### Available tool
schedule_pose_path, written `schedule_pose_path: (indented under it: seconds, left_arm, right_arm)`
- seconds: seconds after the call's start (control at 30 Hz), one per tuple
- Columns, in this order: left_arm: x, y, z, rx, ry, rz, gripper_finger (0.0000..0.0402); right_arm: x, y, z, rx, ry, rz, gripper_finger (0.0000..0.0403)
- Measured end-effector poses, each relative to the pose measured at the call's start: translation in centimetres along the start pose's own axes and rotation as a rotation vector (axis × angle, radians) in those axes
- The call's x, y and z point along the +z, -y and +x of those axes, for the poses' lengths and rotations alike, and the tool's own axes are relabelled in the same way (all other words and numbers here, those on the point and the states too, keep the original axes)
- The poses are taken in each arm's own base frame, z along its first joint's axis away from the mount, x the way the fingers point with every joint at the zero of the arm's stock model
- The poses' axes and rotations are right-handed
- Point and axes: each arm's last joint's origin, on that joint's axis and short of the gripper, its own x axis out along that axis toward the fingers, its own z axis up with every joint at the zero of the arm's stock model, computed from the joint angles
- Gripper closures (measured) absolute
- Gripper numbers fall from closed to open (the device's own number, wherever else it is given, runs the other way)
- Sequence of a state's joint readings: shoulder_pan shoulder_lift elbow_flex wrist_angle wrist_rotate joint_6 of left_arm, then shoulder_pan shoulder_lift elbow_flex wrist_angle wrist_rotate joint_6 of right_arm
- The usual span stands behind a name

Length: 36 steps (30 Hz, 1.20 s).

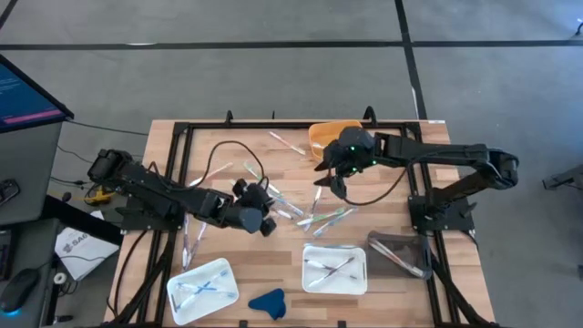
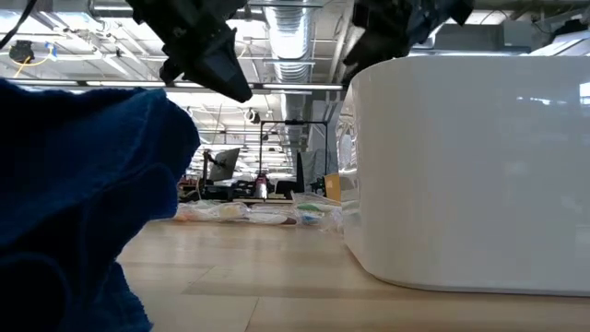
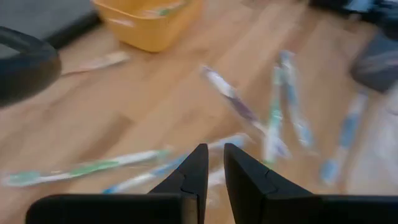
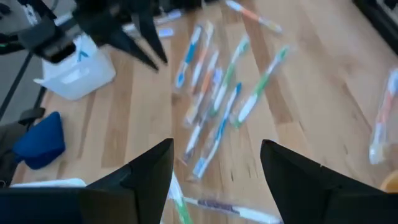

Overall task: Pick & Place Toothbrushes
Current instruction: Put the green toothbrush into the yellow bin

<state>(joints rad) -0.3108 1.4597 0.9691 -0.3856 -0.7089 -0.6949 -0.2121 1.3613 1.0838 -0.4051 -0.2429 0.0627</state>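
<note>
We see the toothbrushes scattered on the table, below our right gripper, jaws spread wide; our left gripper hovers nearby, jaws nearly together, empty.

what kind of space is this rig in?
Probably a large industrial lab or workshop: bare ducts and ceiling lights overhead in the low view, a grey concrete floor, and a monitor beside the wooden table.
</note>
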Motion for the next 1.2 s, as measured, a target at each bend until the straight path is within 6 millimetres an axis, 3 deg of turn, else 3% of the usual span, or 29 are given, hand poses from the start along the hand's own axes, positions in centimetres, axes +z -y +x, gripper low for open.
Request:
schedule_pose_path:
  seconds: [0.17, 0.5, 0.83, 1.07, 1.2]
  left_arm:
    - [0.1, -0.3, 0.2, 0.018, -0.006, 0.021, 0.0355]
    - [1.3, -2.7, 2.2, 0.129, 0.002, 0.025, 0.0355]
    - [0.7, -8.3, 5.9, 0.256, -0.125, -0.028, 0.0355]
    - [-0.3, -12.0, 8.0, 0.295, -0.147, -0.178, 0.0355]
    - [-0.8, -12.5, 9.3, 0.166, -0.101, -0.284, 0.0355]
  right_arm:
    - [-0.4, 0.0, 0.1, 0.032, -0.012, -0.004, 0.0168]
    - [-1.4, -2.1, 0.5, 0.097, -0.086, 0.011, 0.0168]
    - [-4.7, -2.7, 1.9, 0.095, -0.21, 0.162, 0.0168]
    - [-4.4, -4.3, 1.2, 0.144, -0.168, 0.118, 0.0168]
    - [-3.9, -5.8, -0.3, 0.195, -0.097, 0.073, 0.0168]
